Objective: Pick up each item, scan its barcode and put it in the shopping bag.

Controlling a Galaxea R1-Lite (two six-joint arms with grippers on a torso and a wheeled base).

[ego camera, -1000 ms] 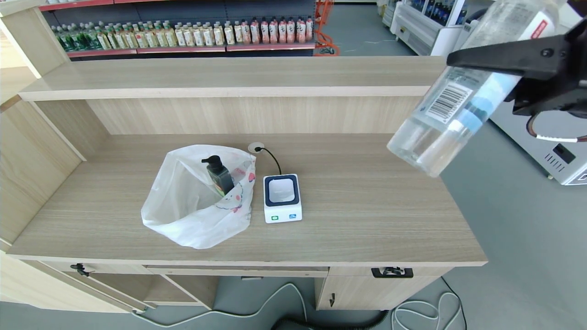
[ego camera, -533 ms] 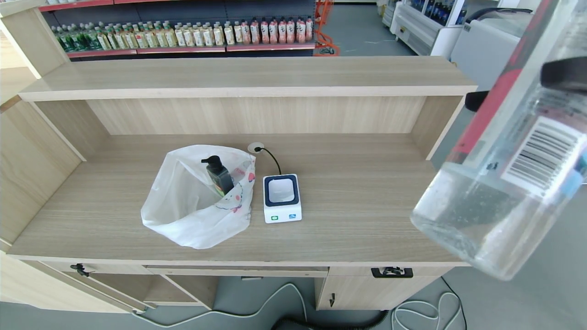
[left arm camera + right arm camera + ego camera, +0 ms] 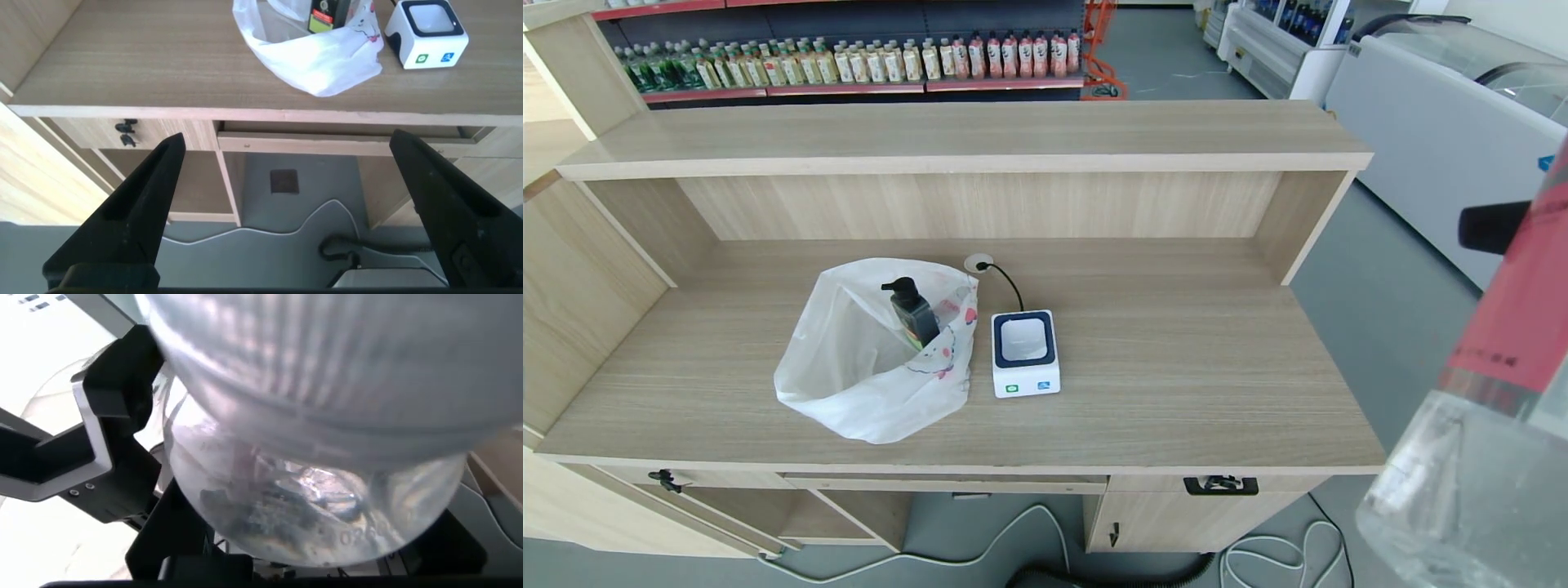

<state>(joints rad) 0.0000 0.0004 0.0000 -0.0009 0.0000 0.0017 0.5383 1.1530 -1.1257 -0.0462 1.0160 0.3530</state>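
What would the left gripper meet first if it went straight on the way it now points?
Probably the drawer just under the desk top. The open left gripper aims at that front, though depth is unclear.

Clear red-label btl (image 3: 1490, 384) tilted, rt; 1 pump btl (image 3: 915, 317) in bag (image 3: 849, 392).

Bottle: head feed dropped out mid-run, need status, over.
Right gripper jaws shut on clear red-label bottle, aloft right of counter. Left gripper open, empty. Scanner unobstructed, shopping bag open beside it.
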